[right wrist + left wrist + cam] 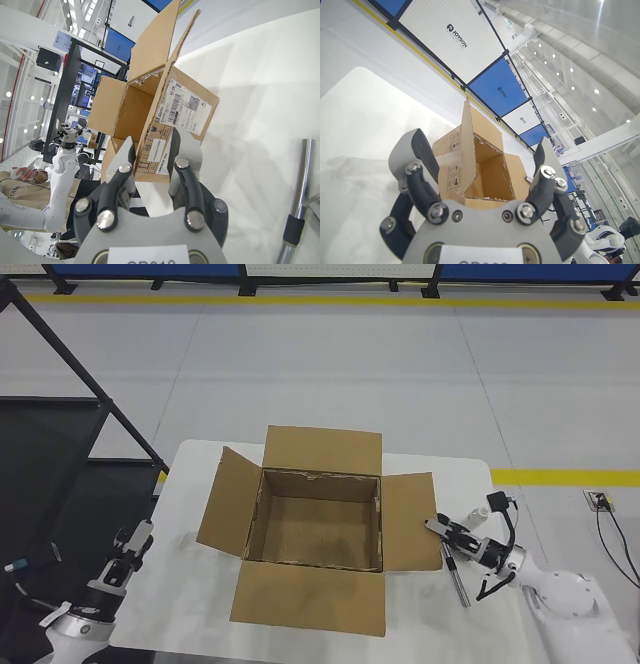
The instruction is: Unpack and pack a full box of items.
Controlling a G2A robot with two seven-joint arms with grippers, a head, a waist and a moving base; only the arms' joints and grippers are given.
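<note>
An open cardboard box [310, 599] stands in the middle of the white table [445, 469], all four flaps spread and its inside bare. My right gripper [433, 525] is at the outer edge of the box's right flap [410, 519]. In the right wrist view that gripper [153, 137] is open, with the flap's edge [143, 140] between its fingers. My left gripper [140, 534] hangs off the table's front left corner, apart from the box. In the left wrist view it [482, 142] is open and holds nothing, facing the box [490, 172].
A metal rod with a black grip [455, 576] lies on the table just beside my right gripper, seen too as the rod [300, 180] in the right wrist view. A black frame [120, 424] stands left of the table.
</note>
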